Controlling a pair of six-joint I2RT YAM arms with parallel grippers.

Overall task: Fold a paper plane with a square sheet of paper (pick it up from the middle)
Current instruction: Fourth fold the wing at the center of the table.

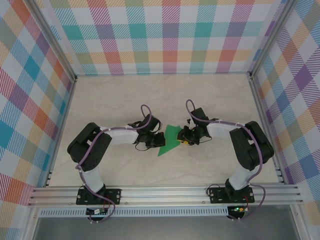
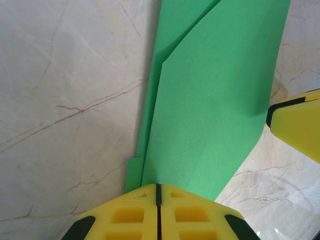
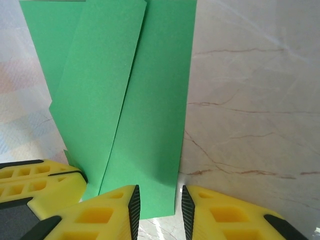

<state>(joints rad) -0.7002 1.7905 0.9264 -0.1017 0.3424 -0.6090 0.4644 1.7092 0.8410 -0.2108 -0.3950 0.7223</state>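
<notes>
Left hand [image 2: 158, 187] pinches green paper [image 2: 210, 110], right hand [image 3: 160, 202] parted.

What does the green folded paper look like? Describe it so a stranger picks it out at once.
On the pale marble-look table, look at the middle, between the left gripper and the right gripper, both with yellow fingers. There is a folded sheet of bright green paper, angular, with overlapping flaps. It is the only green thing on the table.
</notes>
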